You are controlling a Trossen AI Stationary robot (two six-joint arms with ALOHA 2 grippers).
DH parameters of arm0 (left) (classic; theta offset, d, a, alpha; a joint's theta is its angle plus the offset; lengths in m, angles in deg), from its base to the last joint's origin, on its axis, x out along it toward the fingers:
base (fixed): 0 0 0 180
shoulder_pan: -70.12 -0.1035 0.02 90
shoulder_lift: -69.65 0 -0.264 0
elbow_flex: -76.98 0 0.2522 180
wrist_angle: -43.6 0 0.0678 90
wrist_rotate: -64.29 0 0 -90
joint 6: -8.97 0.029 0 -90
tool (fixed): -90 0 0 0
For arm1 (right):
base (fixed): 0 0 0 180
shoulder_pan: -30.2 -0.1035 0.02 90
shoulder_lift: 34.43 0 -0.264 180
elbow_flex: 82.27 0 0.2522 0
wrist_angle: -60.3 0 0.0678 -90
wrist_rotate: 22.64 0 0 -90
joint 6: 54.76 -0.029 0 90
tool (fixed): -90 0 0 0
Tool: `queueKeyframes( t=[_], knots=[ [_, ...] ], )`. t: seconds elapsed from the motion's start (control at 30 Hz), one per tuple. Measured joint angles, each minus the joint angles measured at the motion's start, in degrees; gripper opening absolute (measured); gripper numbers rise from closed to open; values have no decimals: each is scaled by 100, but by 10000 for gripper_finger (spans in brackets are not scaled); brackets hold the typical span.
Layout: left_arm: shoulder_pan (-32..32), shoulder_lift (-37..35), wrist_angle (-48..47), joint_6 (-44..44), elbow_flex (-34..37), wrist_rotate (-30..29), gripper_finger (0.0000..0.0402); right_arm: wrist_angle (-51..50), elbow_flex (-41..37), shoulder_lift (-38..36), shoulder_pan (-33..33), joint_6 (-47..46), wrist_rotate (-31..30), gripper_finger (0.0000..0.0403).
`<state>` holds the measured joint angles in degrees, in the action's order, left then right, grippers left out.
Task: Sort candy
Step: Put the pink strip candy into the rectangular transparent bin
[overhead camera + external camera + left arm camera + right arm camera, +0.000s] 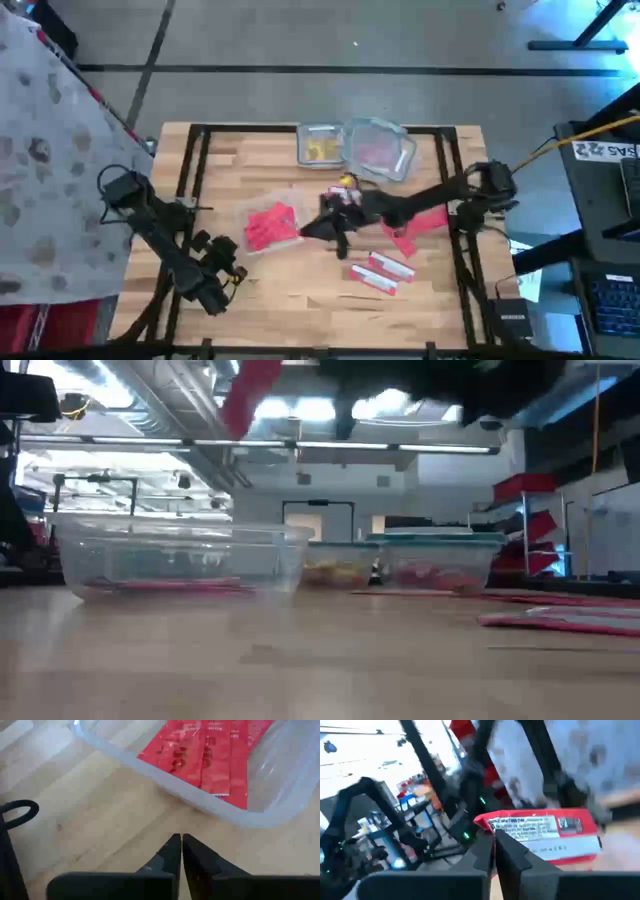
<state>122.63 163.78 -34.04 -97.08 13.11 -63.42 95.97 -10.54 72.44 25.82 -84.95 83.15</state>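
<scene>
Right gripper (322, 228), frame centre in the high view: clamped on one red packet (545, 837), long axis crosswise to its fingers. Destination: tub of red packets (272, 226), just left of it. Left gripper (178, 851), lower left: shut, empty, near that tub.

Glossy red packets (210, 755), wooden table (100, 820)

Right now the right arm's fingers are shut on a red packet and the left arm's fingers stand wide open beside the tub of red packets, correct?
Not quite. The left gripper has its fingers shut, as the left wrist view shows, beside the tub of red packets. The right gripper is indeed shut on a red packet.
</scene>
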Motion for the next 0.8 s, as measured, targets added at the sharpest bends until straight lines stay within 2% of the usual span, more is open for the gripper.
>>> queueKeyframes(
  t=[0.23, 0.33, 0.47, 0.63, 0.8],
  knots=[
    [0, -1, 8, 6, 0, -2, 0, -988, 1822, 1481, 437, -998, 951, 0],
    [0, 0, 7, 3, 0, -2, 0, -1466, 2304, 1849, 603, -1327, 1085, 0],
    [0, 0, 36, 3, 0, -37, 0, -2356, 2472, 2109, 851, -1415, 1054, 0],
    [0, 0, 42, 3, 0, -52, 0, -3256, 2475, 2005, 1021, -1014, 830, 0],
    [0, -1, 41, 2, 0, -82, 0, -3379, 2472, 1938, 1043, -896, 714, 0]
  ],
)
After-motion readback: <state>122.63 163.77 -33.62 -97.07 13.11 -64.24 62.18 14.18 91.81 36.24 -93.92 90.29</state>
